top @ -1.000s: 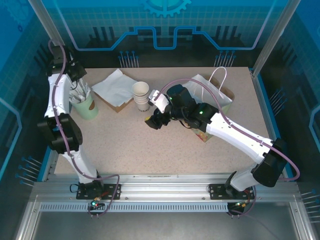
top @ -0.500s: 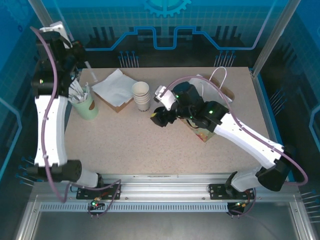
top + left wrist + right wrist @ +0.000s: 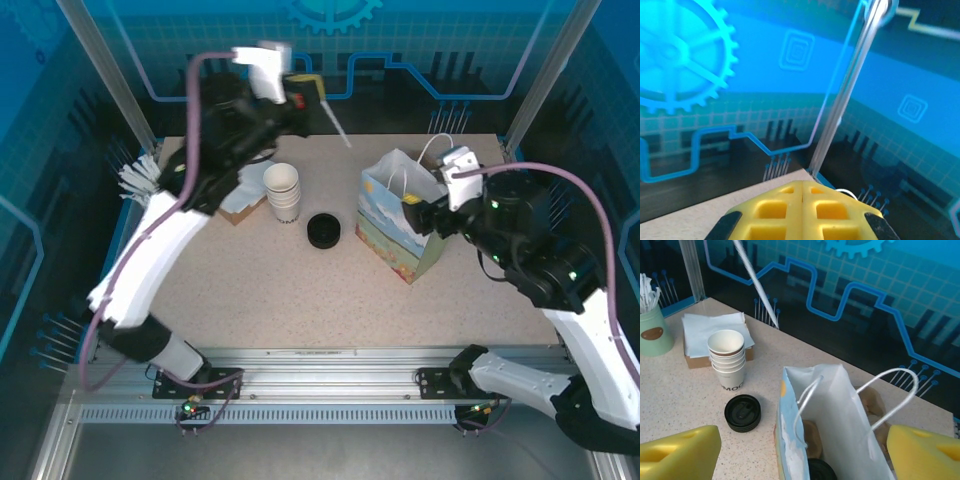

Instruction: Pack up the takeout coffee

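Left end effector [image 3: 802, 186] pinches white stick [image 3: 845, 100], held high for bag [image 3: 835, 400] drop. Right end effector [image 3: 802, 450] wide open, empty; takeout coffee [image 3: 820, 471] bagged directly below.

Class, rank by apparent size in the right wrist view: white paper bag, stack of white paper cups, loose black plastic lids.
1. White paper bag (nearest the camera)
2. Stack of white paper cups
3. Loose black plastic lids

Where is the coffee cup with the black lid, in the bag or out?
In, it seems: a round black plastic lid sits deep inside the open white paper bag; the cup's sides are hidden.
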Available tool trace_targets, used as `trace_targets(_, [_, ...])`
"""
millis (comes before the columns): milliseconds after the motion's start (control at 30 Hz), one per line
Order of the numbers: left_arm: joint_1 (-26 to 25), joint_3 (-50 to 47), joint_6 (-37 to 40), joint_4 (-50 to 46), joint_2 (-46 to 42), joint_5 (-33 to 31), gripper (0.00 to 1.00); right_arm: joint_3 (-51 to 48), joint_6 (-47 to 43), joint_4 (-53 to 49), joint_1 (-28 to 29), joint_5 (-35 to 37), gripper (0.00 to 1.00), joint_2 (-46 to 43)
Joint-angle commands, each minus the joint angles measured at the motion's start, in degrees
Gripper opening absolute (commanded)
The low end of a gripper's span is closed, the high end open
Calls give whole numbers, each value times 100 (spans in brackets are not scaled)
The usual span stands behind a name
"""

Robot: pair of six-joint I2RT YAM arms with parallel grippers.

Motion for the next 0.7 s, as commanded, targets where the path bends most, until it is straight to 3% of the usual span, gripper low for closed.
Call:
trace_targets(0, [-270, 723, 205, 8, 641, 123, 0, -40, 135, -345, -130, 28, 88, 79])
trace_targets(400, [-468, 1121, -10, -313, 1931, 446, 0, -219, 126, -344, -573, -383, 89, 208])
trace_targets(667, [-486, 1736, 1211, -451, 1811, -564, 0, -289, 166, -290, -651, -564, 89, 316])
